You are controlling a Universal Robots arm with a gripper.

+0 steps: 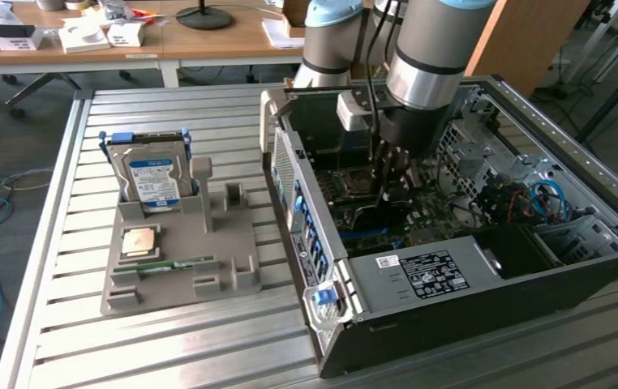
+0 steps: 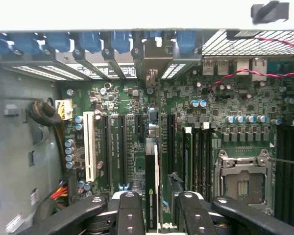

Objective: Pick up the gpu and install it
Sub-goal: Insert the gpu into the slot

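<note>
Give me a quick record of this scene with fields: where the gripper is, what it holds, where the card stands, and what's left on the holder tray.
gripper location: gripper is down inside the open computer case, over the motherboard
held item: nothing; gpu edge-on between the part-open fingers
card position: upright over the expansion slots; whether seated, cannot tell
holder tray: hard drive standing upright, processor chip lying flat, memory stick lying flat
surface: slatted metal table

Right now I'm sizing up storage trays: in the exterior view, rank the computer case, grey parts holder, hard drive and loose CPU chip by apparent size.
1. Computer case
2. Grey parts holder
3. Hard drive, standing upright in the holder
4. CPU chip, lying flat on the holder

All sit at similar distance, so the order looks reliable.
</note>
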